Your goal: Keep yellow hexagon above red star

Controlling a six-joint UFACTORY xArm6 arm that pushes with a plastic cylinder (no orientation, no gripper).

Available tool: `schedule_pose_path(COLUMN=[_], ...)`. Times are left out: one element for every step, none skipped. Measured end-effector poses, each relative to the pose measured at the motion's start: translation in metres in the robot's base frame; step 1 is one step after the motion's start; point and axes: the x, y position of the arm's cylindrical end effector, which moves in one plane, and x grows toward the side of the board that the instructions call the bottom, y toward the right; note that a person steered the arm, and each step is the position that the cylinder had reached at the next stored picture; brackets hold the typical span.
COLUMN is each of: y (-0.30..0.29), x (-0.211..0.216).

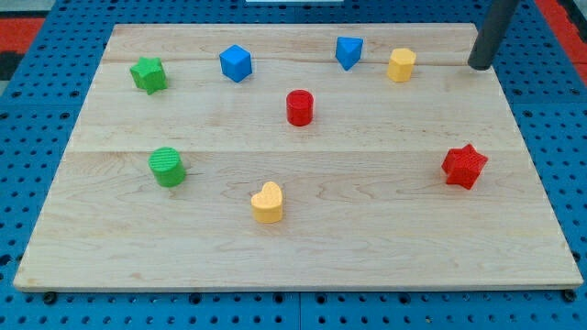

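Gripper is absent on this arm: you have only a dark rod, and my tip (480, 66) stands near the bench's top right corner, touching no block, so nothing is held. You find the small yellow hexagon block (401, 65) just to the left of the tip, near the top edge of the pale wooden bench (367, 238). The red star block (464, 166) lies well below it, near the right edge, so the hexagon already sits above the star, though a little to the left of it.

I judge the hexagon to be light, stiff and smooth, probably plastic; it should slide easily on the wood. You cannot grasp it, so push low against a flat side, through its centre, otherwise it may turn or slip away. The blue block (348, 51) stands close on its left, so a push to the left may strike it.

The rod's upper part is cut off by the view's top edge. The blue block's exact shape is hard to make out.
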Motion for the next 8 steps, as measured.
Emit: schedule_pose_path(y=[-0.003, -0.002, -0.002, -0.002, -0.033, -0.013, -0.031, -0.127], x=[0.002, 0.002, 0.005, 0.043, 0.052, 0.006, -0.038, -0.054])
